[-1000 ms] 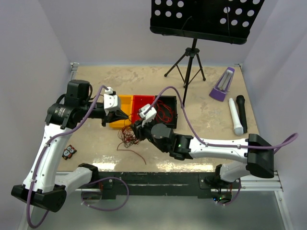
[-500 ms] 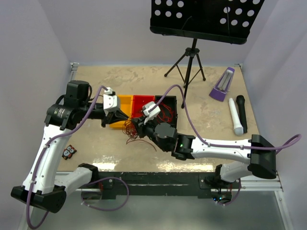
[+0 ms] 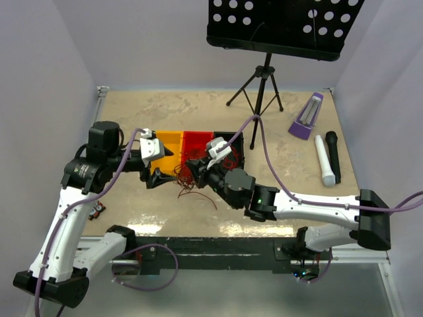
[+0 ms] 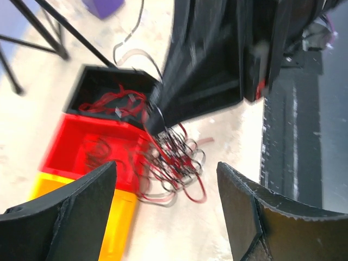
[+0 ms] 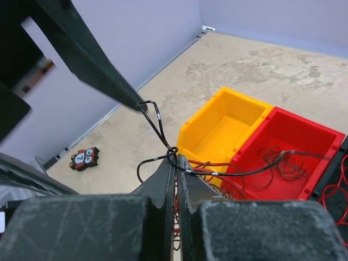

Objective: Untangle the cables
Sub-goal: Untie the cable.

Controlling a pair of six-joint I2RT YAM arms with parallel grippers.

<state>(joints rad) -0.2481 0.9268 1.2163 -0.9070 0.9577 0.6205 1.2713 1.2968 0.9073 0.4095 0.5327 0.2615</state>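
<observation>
The cables [image 3: 188,179] are a tangle of thin red and dark wires, hanging from my right gripper in front of the yellow bin [image 3: 170,146] and red bin [image 3: 198,140]. My right gripper [image 3: 193,166] is shut on a black cable [image 5: 163,133] at the top of the tangle [image 4: 173,159]; its jaws [image 5: 177,162] are pressed together. That cable's loop reaches a fingertip of my left gripper [image 5: 135,103]. My left gripper [image 4: 166,165] stands open over the table, short of the tangle, with nothing between its fingers. More red cables lie in the black bin [image 3: 232,150].
A small owl toy [image 3: 96,210] lies at the left near my left arm. A music stand on a tripod [image 3: 263,92] stands at the back. At the right lie a purple object [image 3: 306,117], a white microphone [image 3: 322,160] and a black microphone [image 3: 332,154].
My left gripper has opened. My right gripper has shut on the cable and moved with the tangle toward the bins.
</observation>
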